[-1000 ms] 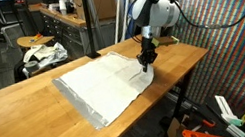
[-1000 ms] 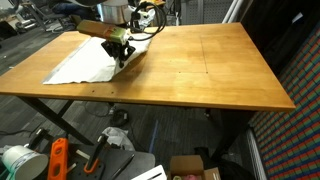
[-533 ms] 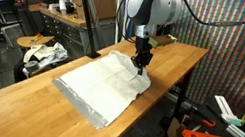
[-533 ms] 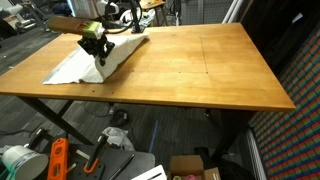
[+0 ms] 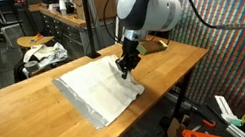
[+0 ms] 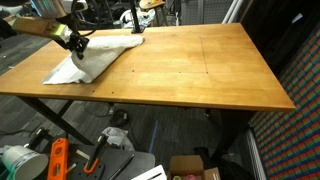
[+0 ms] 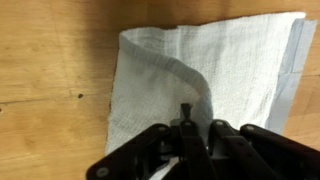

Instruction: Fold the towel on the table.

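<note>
The pincer (image 5: 125, 66) is closed on a pinched-up part of the towel (image 5: 94, 92), which is held just above the rest of the cloth. In the wrist view, the pincer (image 7: 185, 122) is seen with its jaws pressed together, and a raised ridge of the towel (image 7: 235, 60) runs up into them. The towel is white, and a greyer band is shown along its near edge in an exterior view. Apart from the lifted part, it is spread flat on the wooden tabletop (image 5: 25, 121), on the half nearest the arm. In both exterior views the lifted part is draped back over the flat part, so that a loose fold is formed beneath the pincer (image 6: 76, 44). In an exterior view the towel (image 6: 98, 56) is found on the left part of the tabletop (image 6: 200, 70), with its edge close to the side of the wood. Bare wood (image 7: 50, 60) is seen to the left of the cloth in the wrist view.
</note>
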`<state>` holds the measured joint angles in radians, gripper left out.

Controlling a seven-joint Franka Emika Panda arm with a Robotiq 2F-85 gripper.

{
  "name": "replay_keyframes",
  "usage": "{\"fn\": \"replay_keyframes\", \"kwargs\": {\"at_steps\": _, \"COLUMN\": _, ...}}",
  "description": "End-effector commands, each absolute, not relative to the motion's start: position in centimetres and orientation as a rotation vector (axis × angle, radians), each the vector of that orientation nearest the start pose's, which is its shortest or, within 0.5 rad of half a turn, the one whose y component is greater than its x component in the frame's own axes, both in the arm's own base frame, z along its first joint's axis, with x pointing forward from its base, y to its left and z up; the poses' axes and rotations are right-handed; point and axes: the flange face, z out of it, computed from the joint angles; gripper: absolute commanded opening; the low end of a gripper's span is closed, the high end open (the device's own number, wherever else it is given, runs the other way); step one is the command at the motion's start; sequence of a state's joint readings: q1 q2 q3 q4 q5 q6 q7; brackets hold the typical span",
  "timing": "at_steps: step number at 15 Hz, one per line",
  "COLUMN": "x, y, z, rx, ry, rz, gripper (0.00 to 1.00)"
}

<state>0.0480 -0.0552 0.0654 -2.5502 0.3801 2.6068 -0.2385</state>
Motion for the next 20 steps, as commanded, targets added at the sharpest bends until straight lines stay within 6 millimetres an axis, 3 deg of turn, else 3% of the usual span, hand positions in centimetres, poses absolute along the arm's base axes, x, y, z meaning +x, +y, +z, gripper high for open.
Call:
{"fn": "replay_keyframes", "kwargs": {"at_steps": 1, "x": 44.1, "y": 7.7, "z": 29.9, "rx": -2.946, "ry": -0.063, "rz": -0.323, "gripper": 0.12}}
{"fn": "replay_keyframes", "kwargs": {"at_steps": 6, "x": 41.3, "y": 11.3, "z": 27.5, "rx": -2.983, "ry": -0.144, "rz": -0.403, "gripper": 0.12}}
{"fn": "replay_keyframes", "kwargs": {"at_steps": 10, "x": 38.6, "y": 13.3, "z": 26.7, "rx": -3.005, "ry": -0.214, "rz": -0.409, "gripper": 0.12}}
{"fn": "replay_keyframes", "kwargs": {"at_steps": 12, "x": 39.4, "y": 14.8, "z": 26.5, "rx": -2.997, "ry": -0.240, "rz": -0.427, "gripper": 0.11}}
{"fn": "replay_keyframes", "kwargs": {"at_steps": 17, "x": 38.8, "y": 17.3, "z": 27.1, "rx": -2.990, "ry": -0.253, "rz": -0.497, "gripper": 0.12}}
{"fn": "replay_keyframes", "kwargs": {"at_steps": 18, "x": 38.7, "y": 17.6, "z": 27.1, "rx": -2.988, "ry": -0.245, "rz": -0.510, "gripper": 0.37}}
{"fn": "replay_keyframes", "kwargs": {"at_steps": 20, "x": 38.6, "y": 17.5, "z": 27.3, "rx": -3.009, "ry": -0.240, "rz": -0.517, "gripper": 0.41}}
